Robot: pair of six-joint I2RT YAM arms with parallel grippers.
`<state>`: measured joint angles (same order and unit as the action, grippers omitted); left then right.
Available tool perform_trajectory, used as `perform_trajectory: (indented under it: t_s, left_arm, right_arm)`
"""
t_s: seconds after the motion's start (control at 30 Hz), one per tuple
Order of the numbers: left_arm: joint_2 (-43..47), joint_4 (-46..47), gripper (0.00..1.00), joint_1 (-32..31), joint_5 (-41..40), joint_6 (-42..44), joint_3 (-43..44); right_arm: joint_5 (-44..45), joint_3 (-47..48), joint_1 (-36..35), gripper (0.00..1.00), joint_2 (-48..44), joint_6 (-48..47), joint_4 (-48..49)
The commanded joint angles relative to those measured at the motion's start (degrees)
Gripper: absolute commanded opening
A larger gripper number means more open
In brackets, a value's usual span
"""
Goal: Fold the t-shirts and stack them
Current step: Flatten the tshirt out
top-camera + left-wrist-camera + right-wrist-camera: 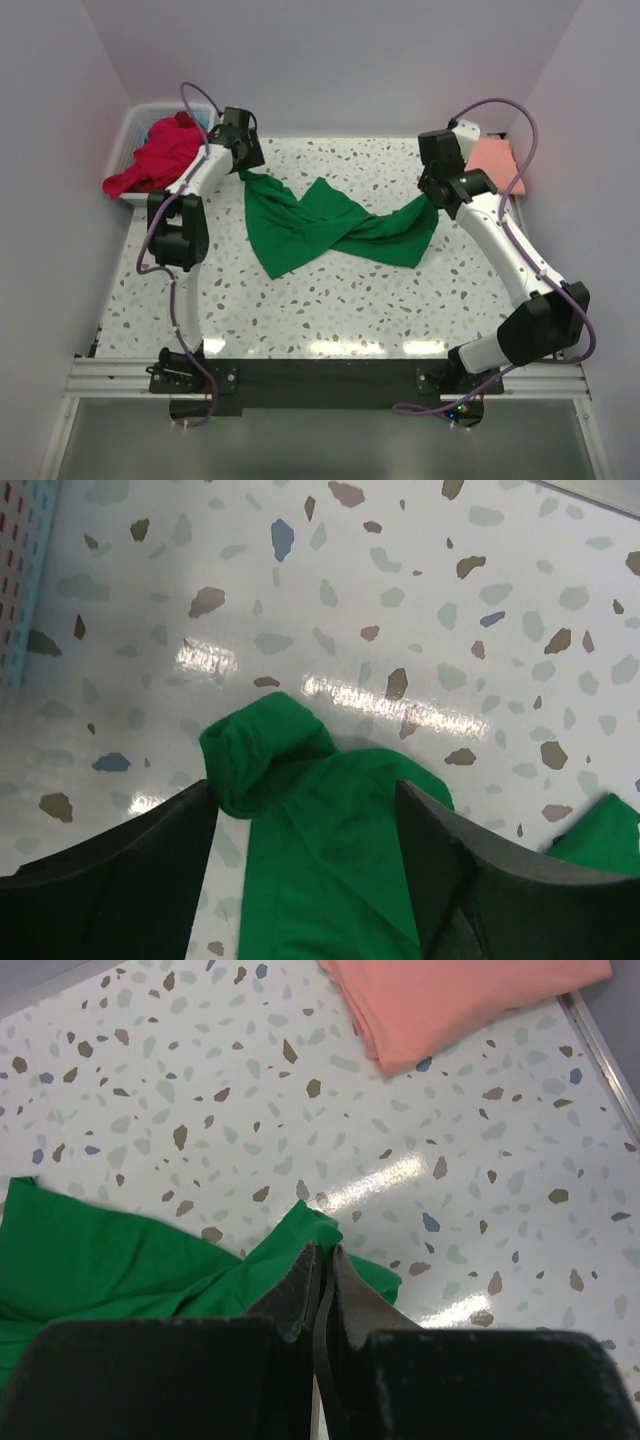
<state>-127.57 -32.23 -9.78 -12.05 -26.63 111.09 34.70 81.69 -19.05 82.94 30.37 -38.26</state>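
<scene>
The bright green t-shirt [320, 225] lies rumpled and twisted across the middle of the table. My left gripper [243, 162] is at its far left corner. In the left wrist view the left gripper [303, 792] is open, its jaws wide apart on either side of a bunched green corner [270, 750]. My right gripper [437, 193] is shut on the shirt's right edge; the right wrist view shows the right gripper [322, 1252] pinching the green cloth [100, 1260]. A folded salmon-pink t-shirt [492, 155] lies at the far right. Red and magenta t-shirts [155, 155] are heaped in the basket.
A white plastic basket [135, 125] stands at the far left corner; its wall shows in the left wrist view [20, 570]. The salmon-pink shirt also shows in the right wrist view [450, 1000]. White walls enclose the terrazzo table [330, 310] on three sides.
</scene>
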Motion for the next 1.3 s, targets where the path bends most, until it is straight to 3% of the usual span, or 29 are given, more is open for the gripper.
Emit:
perform_trajectory:
  t_s: [0.0, 0.2, 0.33, 0.4, 0.53, 0.63, 0.8, 1.0, 1.27]
  left_arm:
    - [3.3, 4.5, 0.8, 0.2, -3.2, 1.1, 4.8]
    - [11.5, 1.7, 0.94, 0.2, -6.0, 1.5, 1.1]
    - [15.1, -5.6, 0.95, 0.1, -3.3, -2.4, -3.2]
    - [18.7, -6.7, 0.92, 0.1, -1.0, -4.4, -7.7]
    - [27.8, -1.9, 0.81, -0.9, 7.1, -7.6, -26.0]
    - [33.8, -1.5, 0.73, -3.7, 8.2, -9.1, -34.5]
    - [38.2, -1.8, 0.73, -10.5, 6.1, -10.8, -45.8]
    - [42.3, 0.3, 0.72, -11.4, 9.3, -15.2, -54.6]
    - [42.8, 0.5, 0.62, -13.7, 11.5, -19.2, -56.7]
  right_arm:
    - [-1.1, 0.2, 0.2, 0.0, 1.7, 1.8, 2.9]
    - [-1.4, -2.0, 0.2, 0.0, 1.6, 1.7, 4.4]
    - [-1.8, -2.5, 0.2, 0.0, 1.9, 1.2, 4.8]
    - [-2.4, -2.9, 0.2, 0.0, 2.1, 1.2, 4.9]
    - [-3.8, -4.4, 0.2, 0.0, 2.3, 1.7, 5.1]
    - [-5.0, -5.9, 0.2, 0.0, 2.0, 1.9, 5.4]
    - [-6.3, -8.4, 0.2, 0.0, 1.6, 2.6, 5.3]
    - [-7.2, -10.1, 0.2, 0.0, 1.3, 2.7, 5.0]
    - [-7.3, -12.8, 0.2, 0.0, -0.2, 3.0, 4.5]
